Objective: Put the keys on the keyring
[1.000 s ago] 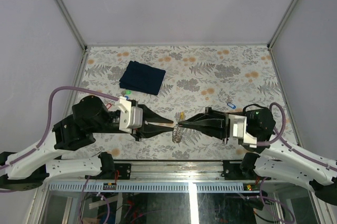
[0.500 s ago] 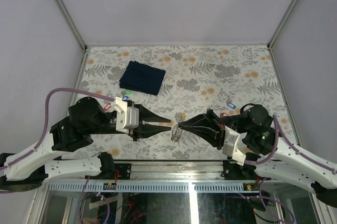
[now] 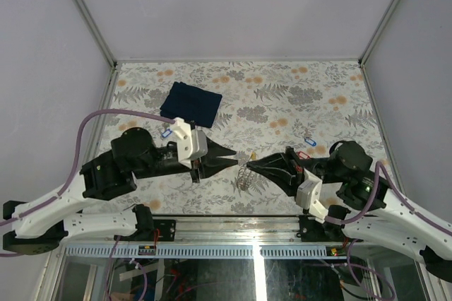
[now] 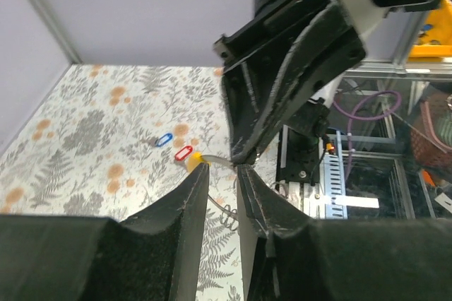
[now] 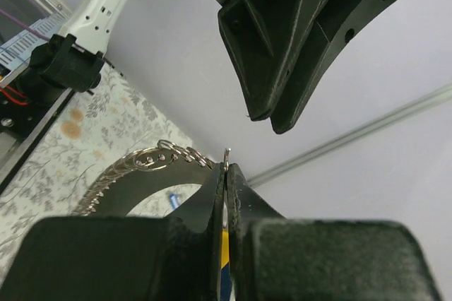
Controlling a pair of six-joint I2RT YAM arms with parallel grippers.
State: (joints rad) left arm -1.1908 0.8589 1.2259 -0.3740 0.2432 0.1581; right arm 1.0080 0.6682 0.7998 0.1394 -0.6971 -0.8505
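Two black claws meet almost tip to tip above the near part of the flower-patterned worktop (image 3: 282, 96). The right claw (image 5: 226, 170) has its fingers pressed fully together, clamped on the thin grey metal keyring (image 5: 161, 152), which they pinch at its upper edge. The rest of the keyring hangs down beside the tips. In the top view it looks like a small wire coil high above the worktop, between the two arms.

A small key with an oblong yellow plastic tag (image 4: 195, 162) sits right at the tip of this claw, on its far side. It seems to be joined to the pinched wire, but the wrist views are too close to tell this surely.

The left claw (image 4: 222, 174) has its fingers a little apart, with a narrow gap between them, and it holds nothing. Its tips are just beside the tips of the right claw and near the yellow tag.

Farther on the worktop, on the right side, a key with a blue tag (image 4: 164, 140) and a key with a red tag (image 4: 183, 152) lie near each other, apart from both claws. A dark blue folded cloth (image 3: 191, 103) lies flat toward the far left, well apart from the claws.
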